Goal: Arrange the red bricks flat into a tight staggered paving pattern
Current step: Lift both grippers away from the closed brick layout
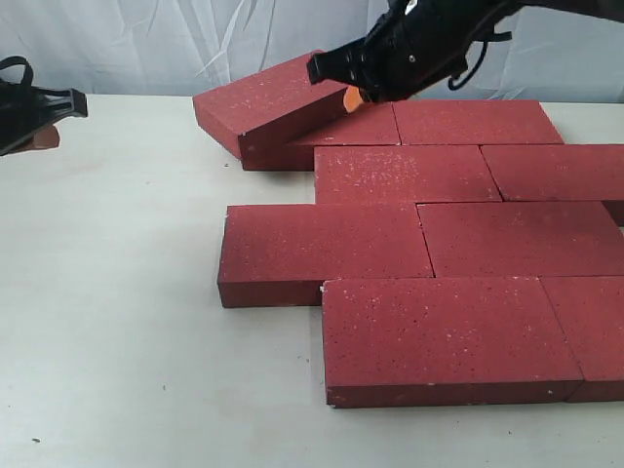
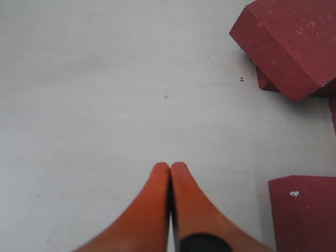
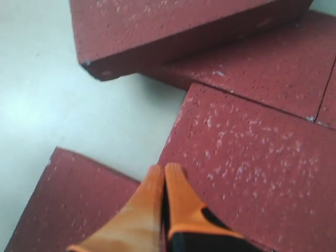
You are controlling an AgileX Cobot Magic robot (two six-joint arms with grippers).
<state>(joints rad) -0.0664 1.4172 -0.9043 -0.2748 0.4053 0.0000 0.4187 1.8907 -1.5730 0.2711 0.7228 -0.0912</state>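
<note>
Several red bricks [image 1: 405, 174] lie flat in staggered rows on the white table [image 1: 117, 292]. One red brick [image 1: 263, 102] at the back left is tilted, with its right end propped on a flat brick [image 1: 341, 135]. My right gripper [image 1: 353, 97] is shut and empty, just beside the raised end of that tilted brick [image 3: 173, 21]. In the right wrist view its fingertips [image 3: 165, 169] hover over the edge of a flat brick [image 3: 247, 173]. My left gripper [image 2: 169, 167] is shut on nothing above bare table at the far left [image 1: 44, 122], well apart from the tilted brick [image 2: 294, 42].
A pale crumpled backdrop [image 1: 146, 44] runs behind the table. The front-row bricks [image 1: 439, 336] reach toward the near edge, and the rightmost ones [image 1: 595, 331] run out of the exterior view. No brick lies near the left gripper.
</note>
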